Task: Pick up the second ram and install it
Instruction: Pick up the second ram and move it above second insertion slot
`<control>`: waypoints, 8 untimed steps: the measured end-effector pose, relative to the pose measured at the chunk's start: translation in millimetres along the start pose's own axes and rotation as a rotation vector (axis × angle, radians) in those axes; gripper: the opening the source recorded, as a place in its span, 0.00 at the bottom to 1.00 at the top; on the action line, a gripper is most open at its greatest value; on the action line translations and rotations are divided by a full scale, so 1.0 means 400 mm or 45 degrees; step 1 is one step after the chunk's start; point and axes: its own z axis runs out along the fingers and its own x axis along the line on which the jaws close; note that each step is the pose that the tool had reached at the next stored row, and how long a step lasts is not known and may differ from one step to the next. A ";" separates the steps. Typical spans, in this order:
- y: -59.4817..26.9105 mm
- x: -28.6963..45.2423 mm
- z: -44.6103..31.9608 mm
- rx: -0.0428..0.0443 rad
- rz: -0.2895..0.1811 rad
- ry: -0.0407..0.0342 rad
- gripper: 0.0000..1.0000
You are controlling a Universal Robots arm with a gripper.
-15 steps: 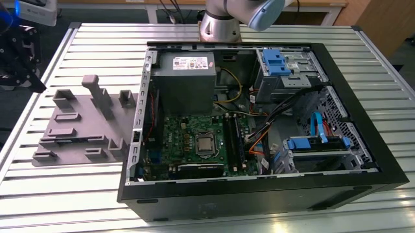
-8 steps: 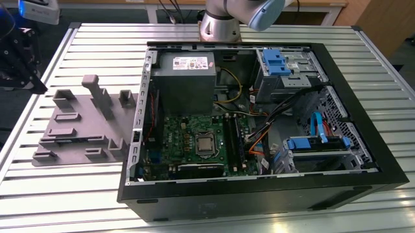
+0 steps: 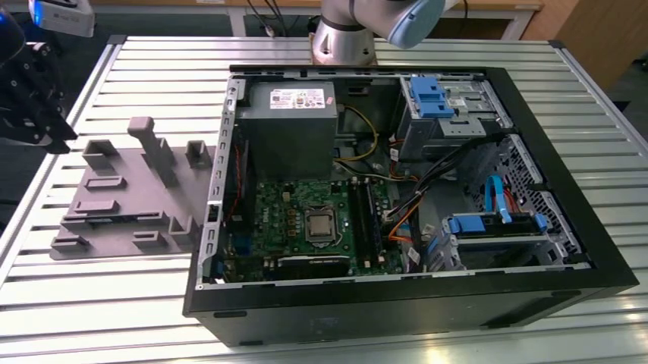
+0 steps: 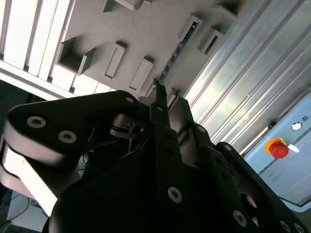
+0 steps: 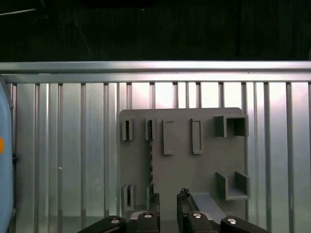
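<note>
We judge the task barely begun: the second ram (image 5: 151,160) stands on edge in its slot on the grey plate (image 5: 204,165), not yet lifted. It is well apart from the motherboard (image 3: 294,220) inside the open computer case (image 3: 405,311), where it has to go. The gripper (image 5: 169,196) hangs above the plate, near one end of the stick and pointing down at it, fingers a little spread with nothing between them. In the exterior view it sits at the left edge, far out from the arm's base (image 3: 344,38).
</note>
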 end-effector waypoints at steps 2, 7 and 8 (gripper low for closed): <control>0.000 0.000 0.000 0.000 0.000 0.0000 0.35; 0.004 0.000 0.017 0.000 0.003 0.0003 0.47; 0.006 0.000 0.022 0.001 0.007 0.0002 0.47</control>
